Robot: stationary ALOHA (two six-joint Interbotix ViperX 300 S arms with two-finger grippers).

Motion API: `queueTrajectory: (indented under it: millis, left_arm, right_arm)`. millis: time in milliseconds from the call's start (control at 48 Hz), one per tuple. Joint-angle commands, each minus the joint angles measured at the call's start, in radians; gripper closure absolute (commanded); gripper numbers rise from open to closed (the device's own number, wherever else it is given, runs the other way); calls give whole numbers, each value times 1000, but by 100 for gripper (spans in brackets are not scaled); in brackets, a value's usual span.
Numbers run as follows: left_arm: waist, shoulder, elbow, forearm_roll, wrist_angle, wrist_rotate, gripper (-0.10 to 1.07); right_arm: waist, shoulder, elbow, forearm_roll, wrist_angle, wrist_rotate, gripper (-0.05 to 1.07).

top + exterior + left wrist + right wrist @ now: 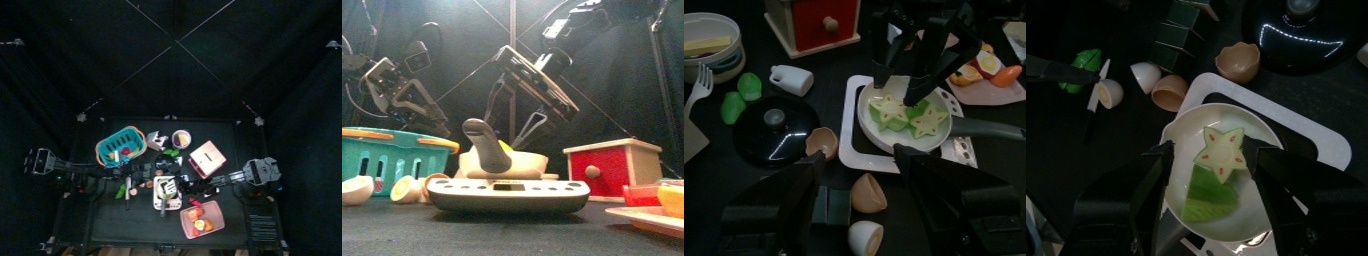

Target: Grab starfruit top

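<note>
Right gripper (pixel 1213 165) wide open, empty, straddling starfruit top (pixel 1221 152) in bowl (pixel 1273 133); left gripper (pixel 858 200) farther off, jaws open.

Both arms are black with silver-grey parts, built of slim tubular links joined by boxy motor housings. In the front view the left arm (pixel 396 85) shows pale screw heads and small light labels on its blocky joints, with thin dark cables looping beside it. The right arm (pixel 543 85) has the same angular, strutted frame. Each gripper's jaws are slim, matte black, open-framed fingers with narrow tips, as on the right gripper (pixel 1213 175) and left gripper (pixel 858 190).
</note>
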Motion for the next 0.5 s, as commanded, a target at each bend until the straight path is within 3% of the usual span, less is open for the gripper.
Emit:
queueTrajectory:
  millis: [0,479]
  left_arm:
    - [3,-2,-9,2,-3,2,5]
    - [3,-2,-9,2,-3,2,5]
  right_arm:
    - [9,-60,0,-28,-3,-29,13]
    - [109,-135,74,21,-5,-537,13]
